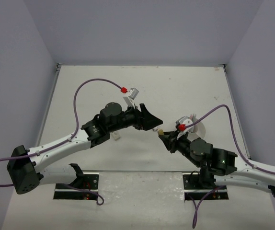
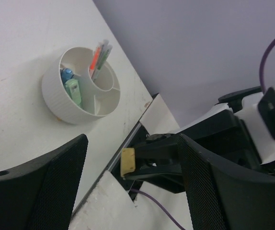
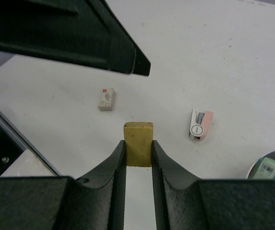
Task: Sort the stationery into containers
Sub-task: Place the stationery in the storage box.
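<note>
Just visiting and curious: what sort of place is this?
Probably a robotics test cell: two arms bolted to a white table, plain walls around, the right tool pinching a tan block.

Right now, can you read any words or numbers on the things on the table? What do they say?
No text here can be read.
On the white block: a red mark and grey print, too small to read.
On the green piece in the white cup: a barcode-like label, too blurred to read.
On the pink piece: a round mark, no letters readable.
On the tan block: no print shows.
</note>
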Controlling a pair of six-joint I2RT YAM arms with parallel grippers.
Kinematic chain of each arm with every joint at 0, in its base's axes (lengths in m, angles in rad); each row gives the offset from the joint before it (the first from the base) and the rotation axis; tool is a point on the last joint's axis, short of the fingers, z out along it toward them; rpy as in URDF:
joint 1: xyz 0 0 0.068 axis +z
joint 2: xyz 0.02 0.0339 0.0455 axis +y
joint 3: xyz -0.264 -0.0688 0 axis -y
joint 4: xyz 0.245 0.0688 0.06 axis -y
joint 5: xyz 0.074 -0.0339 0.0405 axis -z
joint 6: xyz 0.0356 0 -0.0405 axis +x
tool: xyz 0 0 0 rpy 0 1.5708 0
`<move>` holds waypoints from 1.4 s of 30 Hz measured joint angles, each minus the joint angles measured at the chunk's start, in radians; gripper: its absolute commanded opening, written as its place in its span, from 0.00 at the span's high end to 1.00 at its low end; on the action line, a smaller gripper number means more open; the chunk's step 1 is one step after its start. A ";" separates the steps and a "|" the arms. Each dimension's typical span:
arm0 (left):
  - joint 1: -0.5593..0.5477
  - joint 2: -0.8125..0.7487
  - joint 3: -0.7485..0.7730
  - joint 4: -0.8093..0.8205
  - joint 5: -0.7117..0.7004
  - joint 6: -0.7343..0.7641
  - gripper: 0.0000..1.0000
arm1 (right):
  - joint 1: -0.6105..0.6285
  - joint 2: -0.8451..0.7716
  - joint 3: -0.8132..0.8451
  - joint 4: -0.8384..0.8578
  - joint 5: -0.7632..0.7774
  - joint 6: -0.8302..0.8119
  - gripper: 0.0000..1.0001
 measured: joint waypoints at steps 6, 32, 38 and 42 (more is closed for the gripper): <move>-0.002 0.003 0.007 0.048 0.029 -0.007 0.37 | 0.000 0.033 0.000 -0.011 -0.020 -0.006 0.96; -0.035 0.136 0.024 0.077 0.182 0.016 0.88 | 0.001 -0.050 0.007 -0.013 0.037 -0.033 0.96; -0.035 0.140 0.027 0.078 0.180 0.020 1.00 | 0.002 -0.059 0.008 -0.020 0.039 -0.034 0.84; -0.037 0.143 0.037 0.071 0.179 0.025 1.00 | 0.002 -0.062 0.008 -0.022 0.039 -0.033 0.05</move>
